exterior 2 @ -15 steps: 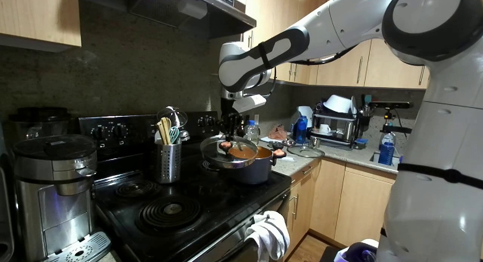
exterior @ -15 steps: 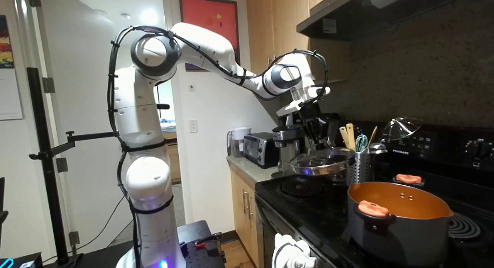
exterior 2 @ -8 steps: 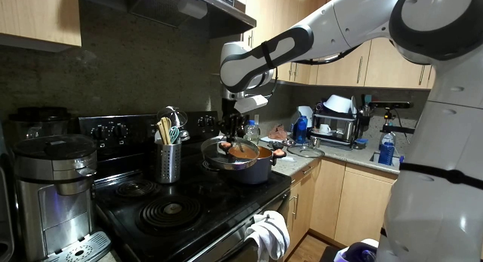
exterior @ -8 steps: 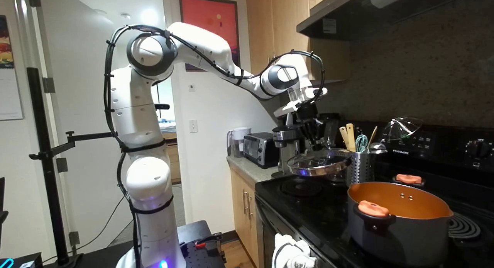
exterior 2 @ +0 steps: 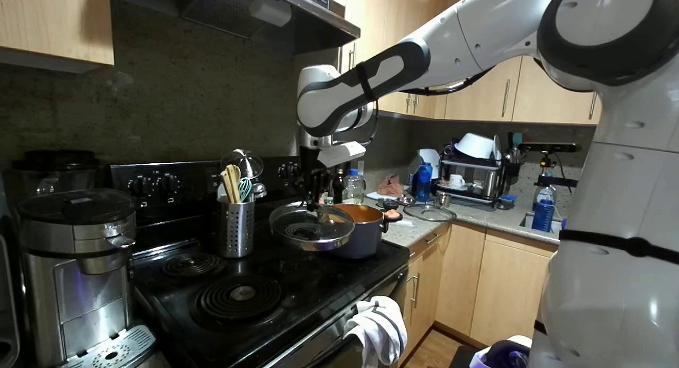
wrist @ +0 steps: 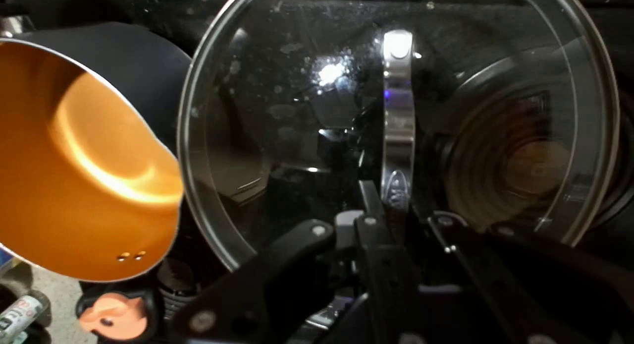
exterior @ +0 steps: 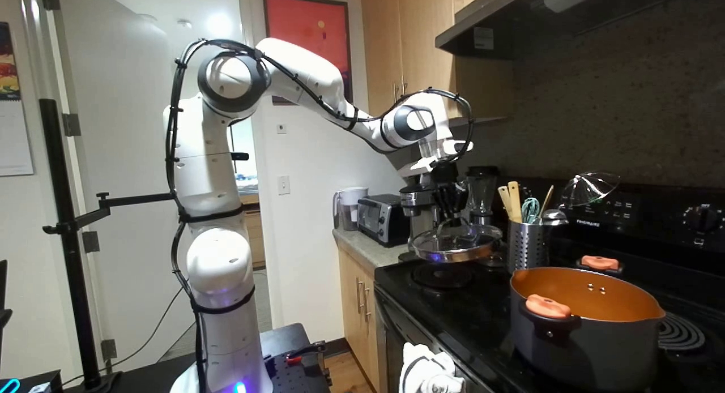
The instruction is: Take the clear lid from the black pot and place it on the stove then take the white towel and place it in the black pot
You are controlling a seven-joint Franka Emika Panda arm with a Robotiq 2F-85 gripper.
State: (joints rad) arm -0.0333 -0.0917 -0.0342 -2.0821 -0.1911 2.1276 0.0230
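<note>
- The stove (exterior 2: 313,283), wide and flat, should support well what is set down.
- The black pot (exterior: 589,347) stands on it, uncovered, so its mouth is ready for the second step.
- The clear lid (exterior: 456,246) hangs above the stove, beside the pot, a little tilted, perhaps because it is held off-centre.
- The white towel (exterior 2: 377,325) hangs at the stove's front, a place easy to reach, I think.
- The gripper (wrist: 399,205) is clamped on the lid's metal handle (wrist: 397,111), near one end, probably because this part is simplest to pinch.
</note>
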